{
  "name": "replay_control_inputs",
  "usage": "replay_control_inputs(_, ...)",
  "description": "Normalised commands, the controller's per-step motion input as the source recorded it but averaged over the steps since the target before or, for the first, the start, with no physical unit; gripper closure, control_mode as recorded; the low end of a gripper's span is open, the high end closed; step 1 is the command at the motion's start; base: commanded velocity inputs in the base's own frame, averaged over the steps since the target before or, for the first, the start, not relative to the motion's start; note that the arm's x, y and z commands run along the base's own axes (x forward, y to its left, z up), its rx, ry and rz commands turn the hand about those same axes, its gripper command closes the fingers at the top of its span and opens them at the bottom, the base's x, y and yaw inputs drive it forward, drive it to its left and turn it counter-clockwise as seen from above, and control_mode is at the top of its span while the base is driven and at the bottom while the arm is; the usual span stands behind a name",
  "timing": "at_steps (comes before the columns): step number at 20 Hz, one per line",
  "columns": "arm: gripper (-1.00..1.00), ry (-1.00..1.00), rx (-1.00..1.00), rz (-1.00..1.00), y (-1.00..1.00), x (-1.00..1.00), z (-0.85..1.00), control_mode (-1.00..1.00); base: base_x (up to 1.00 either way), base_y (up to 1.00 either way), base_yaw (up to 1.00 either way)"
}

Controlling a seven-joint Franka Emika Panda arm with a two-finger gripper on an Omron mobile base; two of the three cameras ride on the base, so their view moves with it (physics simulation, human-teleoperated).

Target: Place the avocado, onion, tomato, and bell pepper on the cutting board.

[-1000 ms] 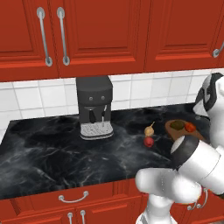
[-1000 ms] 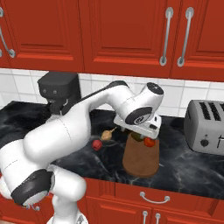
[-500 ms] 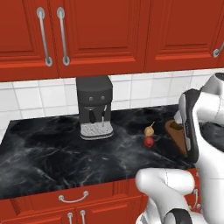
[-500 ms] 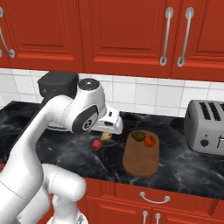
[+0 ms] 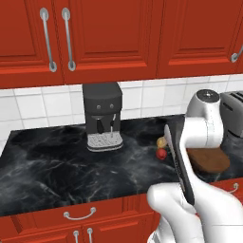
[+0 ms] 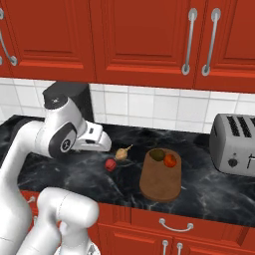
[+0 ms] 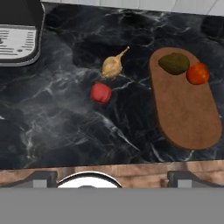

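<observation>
Two on cutting board (image 7: pixel 186 109): avocado (image 7: pixel 174 63), tomato (image 7: pixel 197 73) | onion (image 7: pixel 112 65) on counter | gripper (image 7: pixel 111 175) released, empty

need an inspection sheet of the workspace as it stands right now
surface: black marble counter
job's things: avocado and tomato on cutting board, side by side at its far end; onion and red bell pepper on the counter beside the board
clutter: coffee machine, toaster
grippers: hand open, empty, above the counter
cables: nothing seen
surroundings: red cabinets, white tile wall
</observation>
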Motion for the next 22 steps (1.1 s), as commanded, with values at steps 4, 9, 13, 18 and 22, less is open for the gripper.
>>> replay_control_inputs(4, -1.00, 0.13, 0.00, 0.00, 0.29, 0.56, -0.03, -1.00, 0.00, 0.00, 0.00)
replay_control_inputs(9, -1.00, 0.12, 0.00, 0.00, 0.07, 0.51, -0.05, -1.00, 0.00, 0.00, 0.00)
replay_control_inputs(13, -1.00, 0.10, 0.00, 0.00, 0.01, 0.36, -0.22, -1.00, 0.00, 0.00, 0.00)
replay_control_inputs(18, -1.00, 0.11, 0.00, 0.00, 0.00, 0.31, -0.34, -1.00, 0.00, 0.00, 0.00)
replay_control_inputs(22, -1.00, 0.10, 0.00, 0.00, 0.00, 0.28, -0.41, -1.00, 0.00, 0.00, 0.00)
